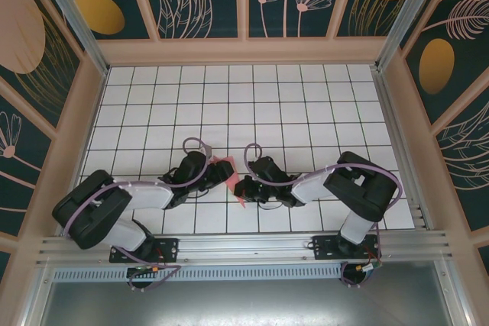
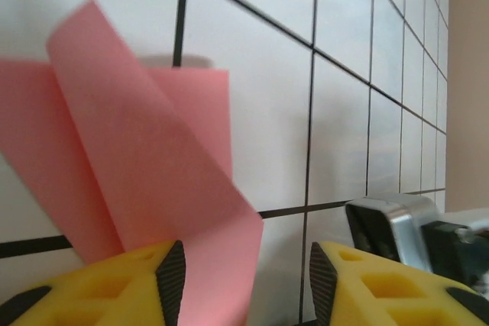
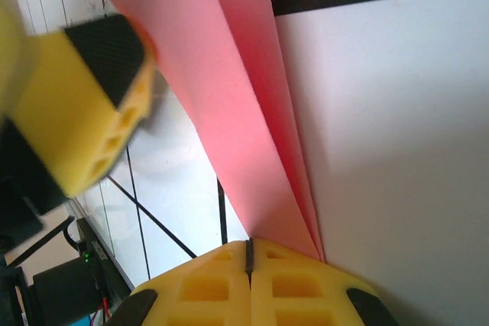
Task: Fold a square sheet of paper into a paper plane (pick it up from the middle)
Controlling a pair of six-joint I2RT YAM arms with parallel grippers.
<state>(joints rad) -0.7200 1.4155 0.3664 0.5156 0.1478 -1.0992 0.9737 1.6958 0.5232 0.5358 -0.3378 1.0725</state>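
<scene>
While the two arms meet low on the tiled table point(image 1: 306, 112), the pink paper point(image 1: 227, 169) stands up off the tiles between them, already creased into long layers rather than lying flat as a square. From above, its long line runs roughly from the far side toward the arm bases, leaning a little to the right as it comes near.

Seen from its own wrist, the right pincer point(image 3: 248, 253) has its yellow fingers pressed together, and the folded layers of the paper point(image 3: 252, 112) taper down into that closed tip, so I take it to be clamped on the paper's narrow end. The creases run straight out from those fingertips.

Over on the other wrist, the left pincer point(image 2: 244, 261) has its jaws apart. A loose flap of the paper point(image 2: 153, 158) shows beyond the gap, nearer to one finger, with bare tile showing before the other finger. It grips nothing as far as I can see.

Both pincers are right at the paper, so the next pinch looks like the left one's: that flap is still beyond its fingertips, and it would need to catch it squarely along the crease.
</scene>
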